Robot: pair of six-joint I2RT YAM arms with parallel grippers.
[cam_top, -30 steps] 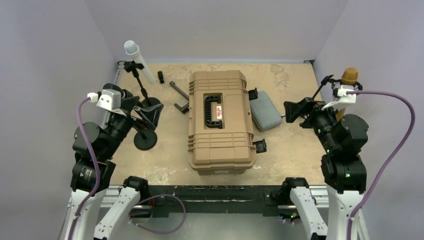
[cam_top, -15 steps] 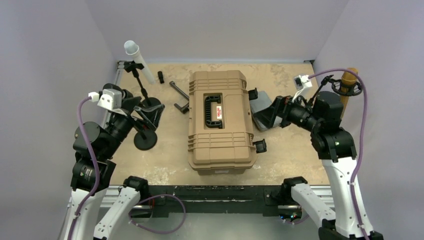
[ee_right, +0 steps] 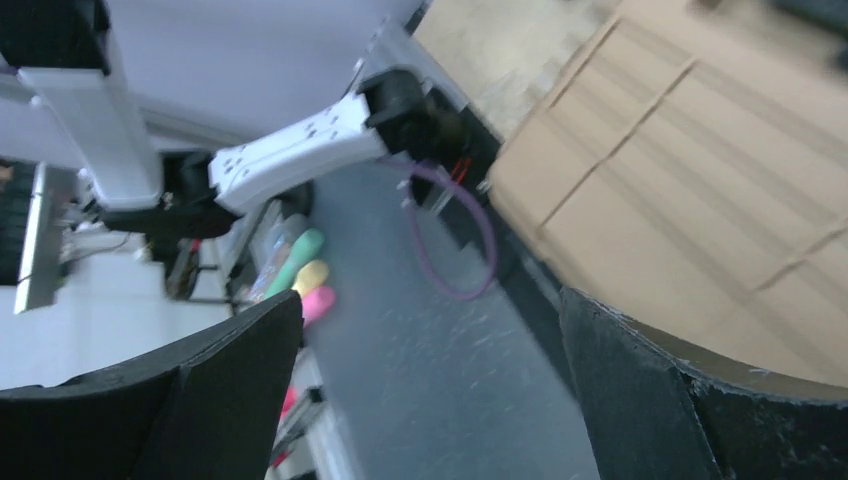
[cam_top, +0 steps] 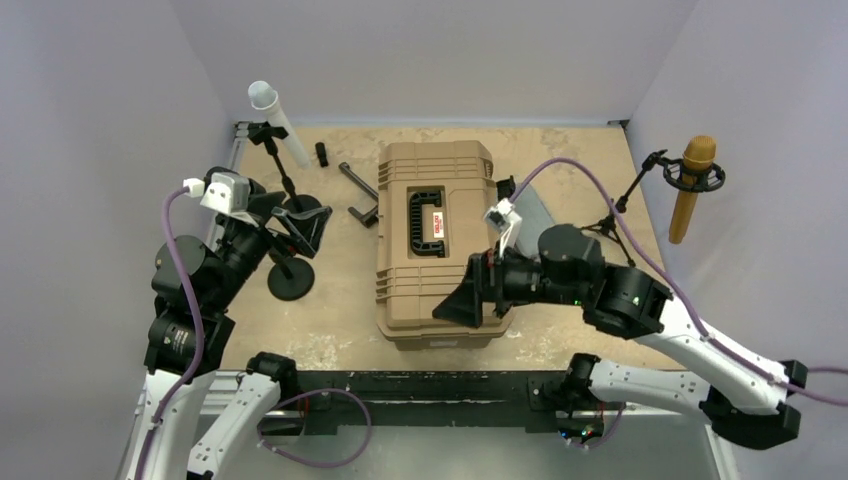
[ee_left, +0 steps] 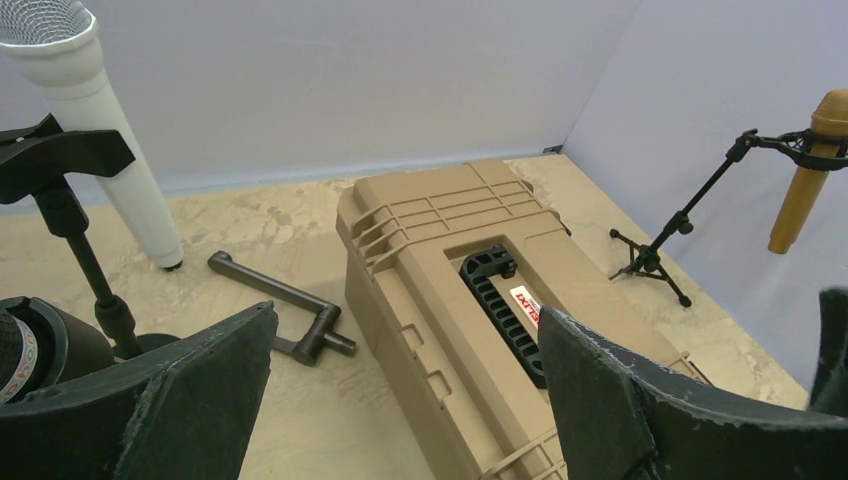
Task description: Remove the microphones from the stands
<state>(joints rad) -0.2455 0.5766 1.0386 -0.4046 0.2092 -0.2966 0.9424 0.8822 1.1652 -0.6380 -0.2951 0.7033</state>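
On my far left the white microphone (cam_top: 280, 128) sits tilted in the clip of its black stand (cam_top: 290, 282), head up toward the back wall; whether its lower end touches the table (cam_top: 340, 320) I cannot tell. The left gripper (cam_top: 295, 235) hovers just beside that stand's pole with its fingers spread wide and nothing between them; in the left wrist view the pole stands outside the jaws, to their left. A little further right a small black piece (cam_top: 321, 154) and a black L-shaped bar (cam_top: 358, 192) lie on the table. They rest between the stand and the tan case (cam_top: 440, 170), which lies shut in the middle with its handle up. The right gripper (cam_top: 468, 298) hangs over the case's near right corner, fingers wide apart and holding nothing; its blurred wrist view looks past the table's near edge. A grey pouch (cam_top: 538, 205) shows partly behind that arm. At the far right the gold microphone (cam_top: 690, 195) sits upright in the ring mount of a thin tripod stand (cam_top: 618, 205), well apart from both grippers.
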